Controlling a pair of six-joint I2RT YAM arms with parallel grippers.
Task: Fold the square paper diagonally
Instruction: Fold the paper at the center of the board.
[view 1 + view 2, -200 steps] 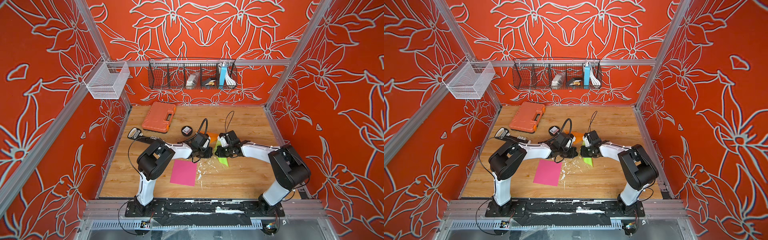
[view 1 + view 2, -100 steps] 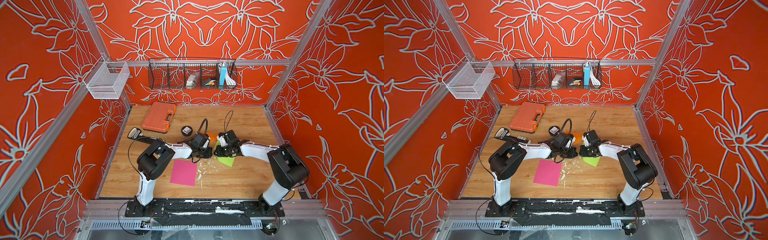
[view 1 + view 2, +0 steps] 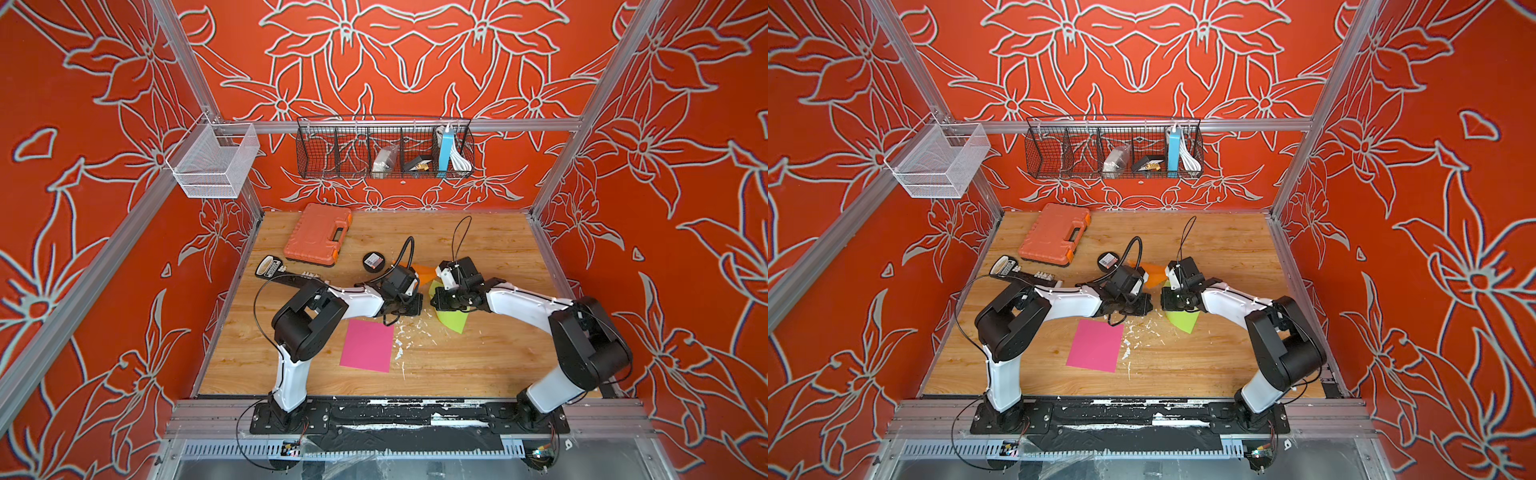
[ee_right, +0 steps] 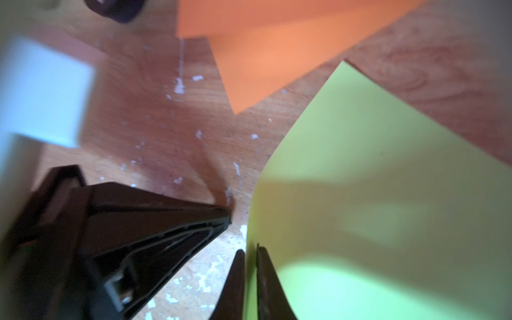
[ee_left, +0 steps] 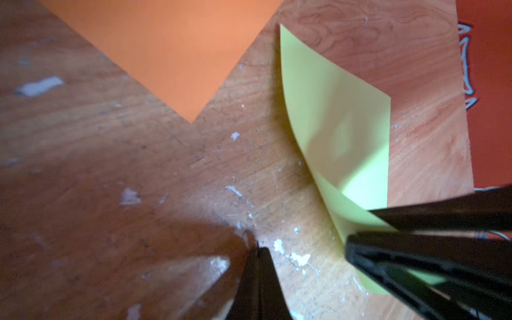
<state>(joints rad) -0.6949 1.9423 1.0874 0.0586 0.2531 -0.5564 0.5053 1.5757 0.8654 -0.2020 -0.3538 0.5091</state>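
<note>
so the right pincer (image 4: 250,250) is clamping onto one edge of the lime-green square paper (image 4: 388,180), with the thin sheet sandwiched between its two black fingers; the gripped part is curling up off the wooden table (image 3: 478,365) and bending over the rest of the sheet, which is lying flat; in both top views the paper (image 3: 451,322) (image 3: 1183,323) is sitting mid-table on the right arm's side, partly tucked under that arm's wrist; the left pincer (image 5: 257,250) is sitting fully closed with nothing in it, tips pointing down just beside the green sheet and not touching it; can't tell if they're touching the wood; an orange paper sheet (image 5: 171,50) is lying near the green one, corners apart; a pink paper sheet (image 3: 368,345) is lying closer to the arm bases; white flecks (image 3: 401,332) are dotting the wood around there
</note>
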